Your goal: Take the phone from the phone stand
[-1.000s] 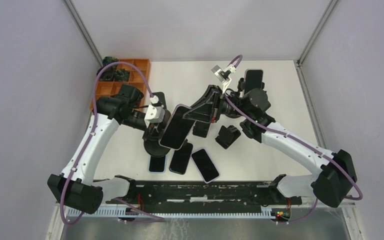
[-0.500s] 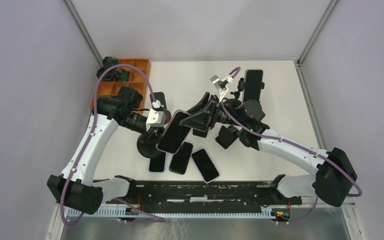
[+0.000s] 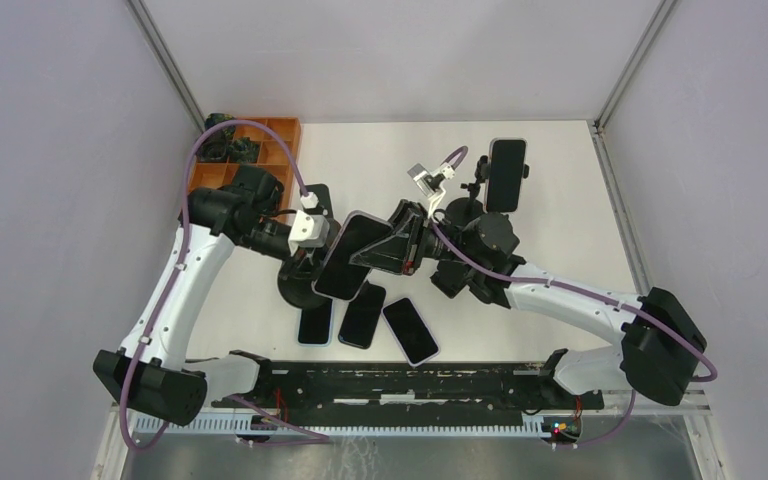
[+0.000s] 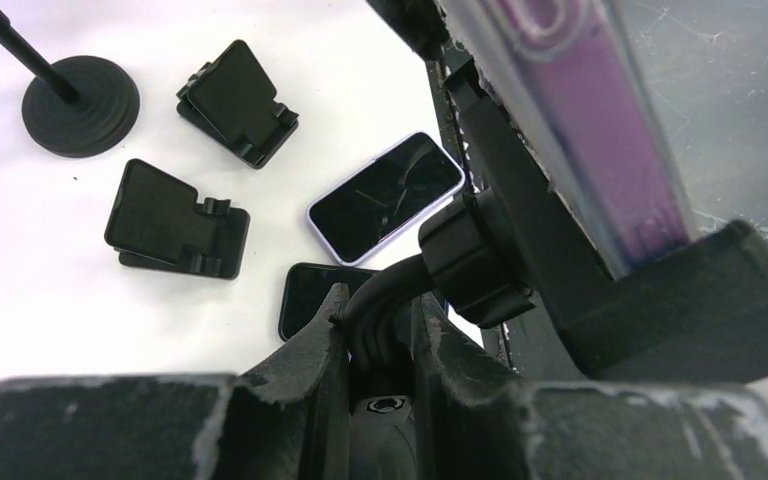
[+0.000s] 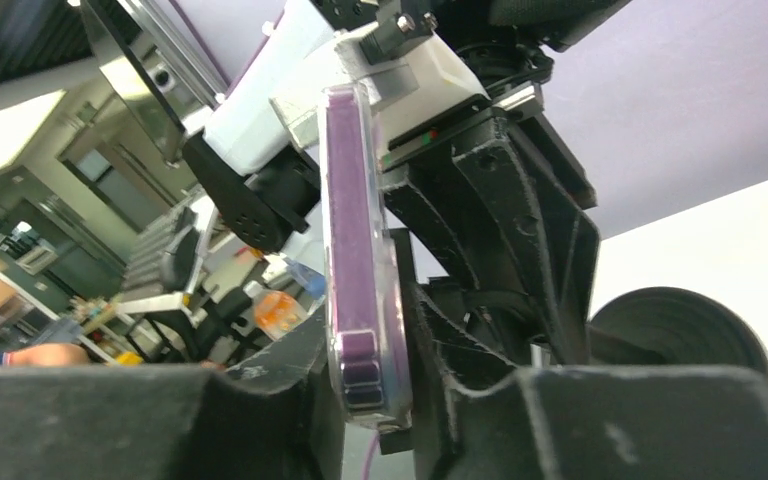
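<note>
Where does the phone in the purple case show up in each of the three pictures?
Top external: the phone is mid-table, screen up and tilted, between the two arms.
Left wrist: the phone is at upper right, only its purple edge showing.
Right wrist: the phone stands edge-on in the centre.
Shared landmark: the black phone stand, right behind the phone in both wrist views.

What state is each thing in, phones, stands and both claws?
Purple-cased phone: clamped in its stand, tilted.
Black round-based phone stand: holding that phone.
Left claw: shut on the stand's stem.
Right claw: closing on the phone's front and back.
Three loose black-screened phones: lying flat.
Rear black phone: mounted on black pole stand.
</note>
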`<state>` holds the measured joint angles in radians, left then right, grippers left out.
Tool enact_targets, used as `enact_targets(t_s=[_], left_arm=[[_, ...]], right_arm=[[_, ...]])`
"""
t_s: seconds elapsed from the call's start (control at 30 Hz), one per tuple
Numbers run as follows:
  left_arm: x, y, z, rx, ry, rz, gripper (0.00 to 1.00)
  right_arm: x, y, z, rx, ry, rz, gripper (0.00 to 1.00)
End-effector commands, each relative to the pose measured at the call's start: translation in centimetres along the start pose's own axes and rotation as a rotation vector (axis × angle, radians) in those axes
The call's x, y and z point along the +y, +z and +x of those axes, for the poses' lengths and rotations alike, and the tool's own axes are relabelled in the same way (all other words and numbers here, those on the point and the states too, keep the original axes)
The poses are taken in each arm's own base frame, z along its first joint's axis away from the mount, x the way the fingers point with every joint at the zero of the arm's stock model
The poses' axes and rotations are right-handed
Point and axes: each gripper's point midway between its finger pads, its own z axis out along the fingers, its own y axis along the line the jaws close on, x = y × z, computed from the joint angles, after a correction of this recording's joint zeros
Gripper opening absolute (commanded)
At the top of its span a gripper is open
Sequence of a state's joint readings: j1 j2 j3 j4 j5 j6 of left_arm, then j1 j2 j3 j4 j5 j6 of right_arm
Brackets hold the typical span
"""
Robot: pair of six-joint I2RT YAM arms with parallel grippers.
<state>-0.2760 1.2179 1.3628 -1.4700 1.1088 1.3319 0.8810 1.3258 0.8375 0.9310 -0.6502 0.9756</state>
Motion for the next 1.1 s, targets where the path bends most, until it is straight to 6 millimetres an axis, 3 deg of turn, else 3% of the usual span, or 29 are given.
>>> enact_targets(t_s=[0.0, 0.1, 0.2, 0.4, 0.6, 0.87, 0.93, 1.0, 1.07], left_arm=[[-0.1, -0.4, -3.1, -0.102, 0.039, -0.005, 0.02], [-0.2, -0.4, -2.5, -0.085, 0.043, -0.008, 0.02], [-0.4, -0.3, -1.8, -0.060, 0.057, -0.012, 0.02], [-0.7, -0.3, -0.4, -0.012, 0.086, -0.018, 0.02], [-0.8, -0.2, 0.7, 0.023, 0.098, -0.016, 0.02], [-0.6, -0.2, 0.8, 0.029, 0.095, -0.017, 0.02], [-0.4, -0.3, 0.4, 0.019, 0.094, -0.024, 0.02], [-0.1, -0.4, -0.2, 0.004, 0.081, -0.035, 0.02], [0.3, -0.4, -0.7, -0.011, 0.062, -0.048, 0.02]], right_arm=[[2.7, 0.7, -2.9, -0.079, -0.067, -0.076, 0.21], [3.4, 1.2, -5.1, -0.099, -0.149, -0.043, 0.09], [3.7, 0.9, -7.4, -0.126, -0.216, 0.000, 0.04], [4.4, -1.7, -11.9, -0.230, -0.264, 0.020, 0.00], [5.8, -3.0, -14.1, -0.279, -0.278, -0.013, 0.00], [6.1, -3.8, -14.7, -0.254, -0.281, 0.009, 0.00], [4.6, -4.4, -13.8, -0.199, -0.268, 0.084, 0.00], [1.9, -5.4, -12.0, -0.109, -0.253, 0.213, 0.00], [-1.4, -7.5, -8.8, 0.005, -0.211, 0.368, 0.00]])
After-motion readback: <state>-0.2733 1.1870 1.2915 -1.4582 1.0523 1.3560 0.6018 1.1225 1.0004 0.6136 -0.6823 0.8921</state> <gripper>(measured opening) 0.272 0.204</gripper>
